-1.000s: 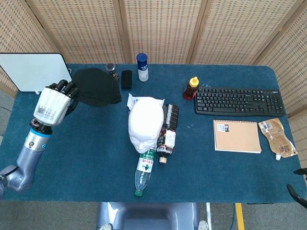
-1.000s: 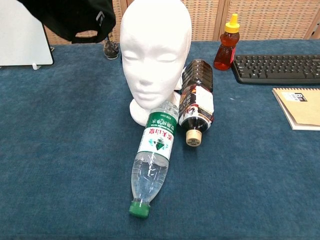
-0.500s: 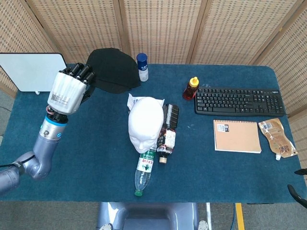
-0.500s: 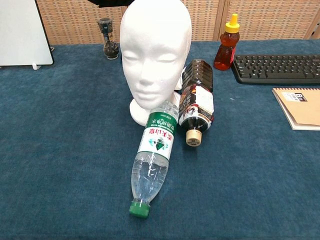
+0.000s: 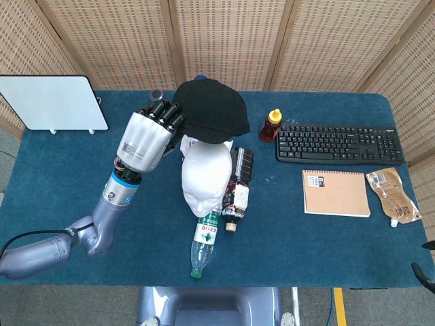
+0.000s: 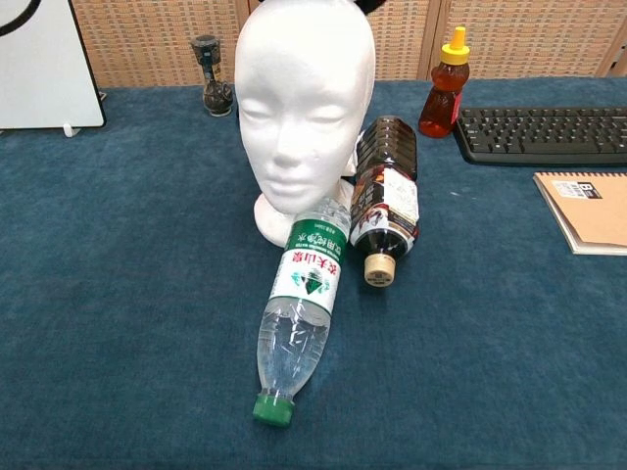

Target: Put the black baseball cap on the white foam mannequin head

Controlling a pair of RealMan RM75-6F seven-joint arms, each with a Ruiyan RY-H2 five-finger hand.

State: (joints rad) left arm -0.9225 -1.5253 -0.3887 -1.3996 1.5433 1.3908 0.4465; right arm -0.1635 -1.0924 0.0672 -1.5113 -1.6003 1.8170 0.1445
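Observation:
The black baseball cap (image 5: 211,111) hangs in the air just behind and above the white foam mannequin head (image 5: 206,173), held at its left edge by my left hand (image 5: 147,139). In the chest view the mannequin head (image 6: 305,103) stands upright facing the camera, and only a sliver of the cap (image 6: 367,5) shows at the top edge. My left hand does not show in the chest view. My right hand is out of the chest view, and only its fingertips show at the right edge of the head view.
A green-labelled water bottle (image 5: 204,242) and a dark sauce bottle (image 5: 238,187) lie against the mannequin's base. An orange-capped bottle (image 5: 270,125), a keyboard (image 5: 338,144), a notebook (image 5: 336,193) and a pouch (image 5: 392,195) sit to the right. A white board (image 5: 51,102) stands at back left.
My left hand has carried the cap up and to the right, from the back-left of the table to just over the mannequin head. The cap has left the chest view almost entirely.

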